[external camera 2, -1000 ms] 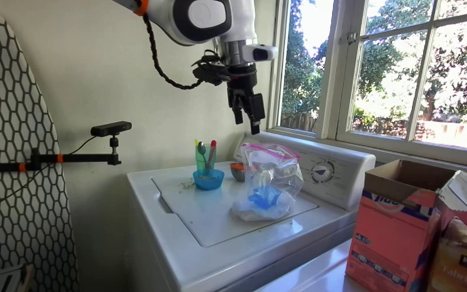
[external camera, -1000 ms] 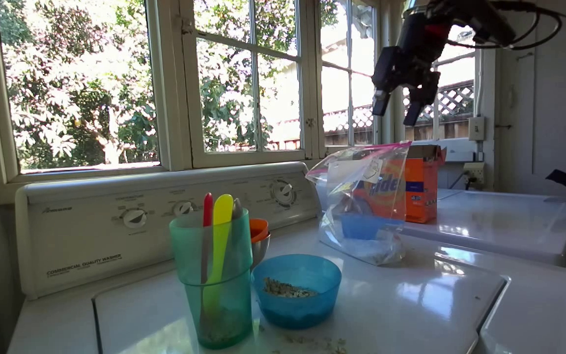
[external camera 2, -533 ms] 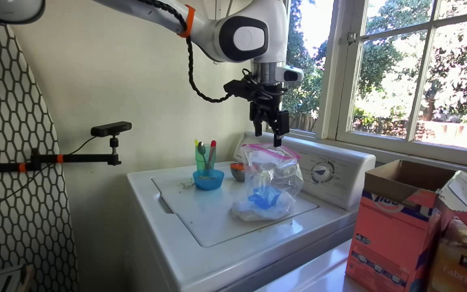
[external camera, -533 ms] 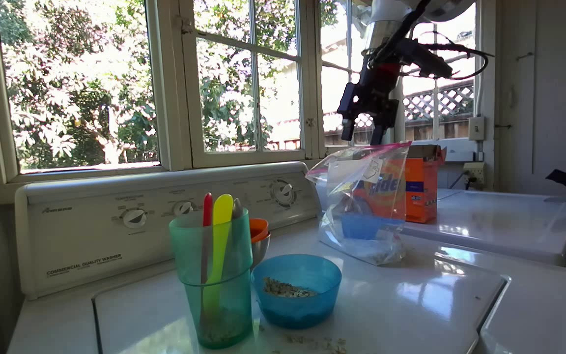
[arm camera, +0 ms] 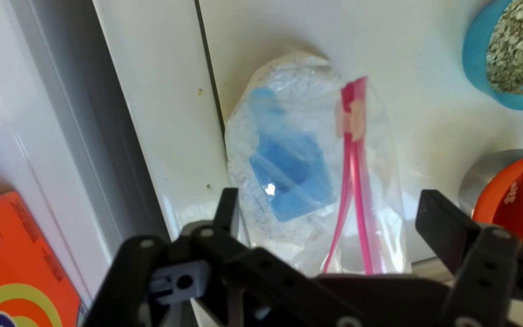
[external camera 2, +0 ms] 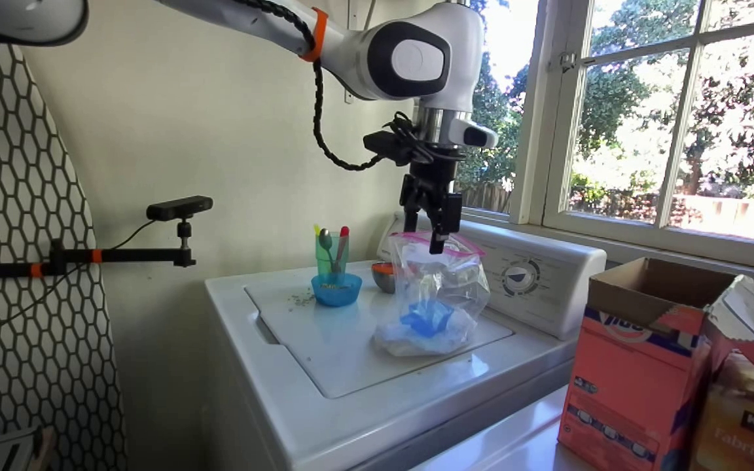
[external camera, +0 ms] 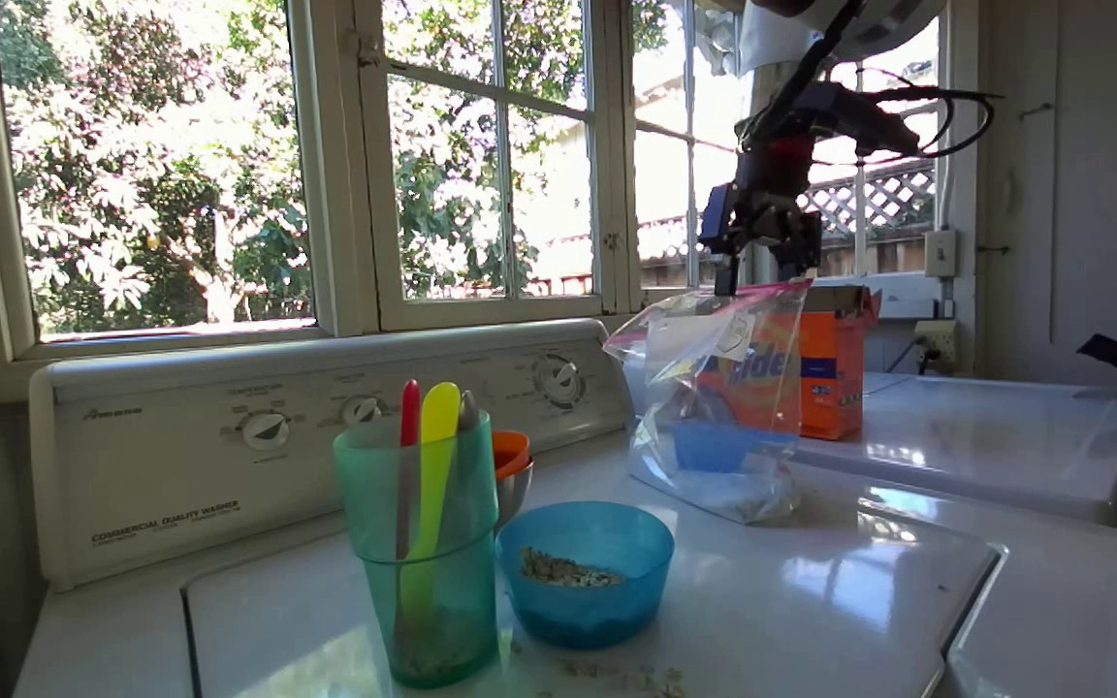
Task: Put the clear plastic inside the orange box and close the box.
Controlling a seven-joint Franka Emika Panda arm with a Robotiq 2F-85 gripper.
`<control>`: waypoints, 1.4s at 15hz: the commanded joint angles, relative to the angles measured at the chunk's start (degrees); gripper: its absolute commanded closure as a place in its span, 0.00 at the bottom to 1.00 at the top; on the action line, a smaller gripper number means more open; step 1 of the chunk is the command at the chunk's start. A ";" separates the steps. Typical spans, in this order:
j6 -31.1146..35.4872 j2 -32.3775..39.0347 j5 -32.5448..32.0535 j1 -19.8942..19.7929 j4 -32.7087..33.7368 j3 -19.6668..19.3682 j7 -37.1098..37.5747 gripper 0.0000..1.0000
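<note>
The clear plastic (external camera 2: 446, 284) is a see-through zip bag with a pink edge, standing upright on the washer in both exterior views. A white filling and a blue item (arm camera: 293, 172) lie inside it. My gripper (external camera 2: 424, 239) points down at the bag's top, its fingertips about level with the pink strip (arm camera: 357, 181). In the wrist view the gripper (arm camera: 329, 200) is wide open and the strip runs between the fingers. Whether film touches a finger I cannot tell. The orange box (external camera 2: 632, 386) stands upright on the neighbouring machine, its top open; it also shows behind the bag (external camera: 830, 368).
A teal tumbler (external camera: 423, 582) with utensils and a blue bowl (external camera: 586, 591) of flakes stand on the washer. A metal bowl with an orange one (arm camera: 515, 195) sits near the control panel (external camera 2: 521, 275). A Kirkland box (external camera 2: 743, 418) stands beside the orange box. A gap (arm camera: 107, 113) separates the machines.
My gripper has shifted across and come down to the height of the bag's mouth, its jaws staying open. The bag and the orange box have stayed where they were.
</note>
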 commanded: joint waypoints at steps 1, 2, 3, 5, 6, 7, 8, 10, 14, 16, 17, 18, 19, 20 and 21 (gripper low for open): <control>-2.95 -1.60 3.65 -0.56 -3.01 1.43 -1.04 0.00; -2.53 -1.82 5.02 -0.62 -3.70 1.74 -1.50 0.00; -1.37 -1.98 6.43 -0.65 -4.43 2.01 -1.80 0.00; 2.22 -1.56 7.30 -0.35 -5.15 2.23 -0.77 0.00; 2.87 -1.17 7.33 -0.38 -4.72 2.26 -0.78 0.00; 3.97 -1.01 7.07 -0.31 -4.73 2.30 -0.71 0.00; 4.80 -0.67 6.54 -0.18 -4.58 2.28 -0.02 0.00; 3.42 -0.16 5.52 -0.26 -3.05 2.23 -0.22 0.00; 4.86 -0.03 5.52 -0.27 -3.39 2.25 -0.05 0.00; 7.47 1.06 7.97 -0.55 -2.56 2.70 -2.45 0.05; 8.56 1.73 8.32 -0.52 -1.97 2.85 -3.14 0.05; 8.65 2.49 8.85 -0.56 -1.33 3.10 -4.20 0.02; 9.93 2.78 8.45 -0.43 -1.43 3.27 -5.06 0.00; 10.85 3.46 8.47 -0.41 -1.18 3.51 -5.86 0.01; 12.31 4.21 7.81 -0.25 -0.97 3.63 -5.67 0.00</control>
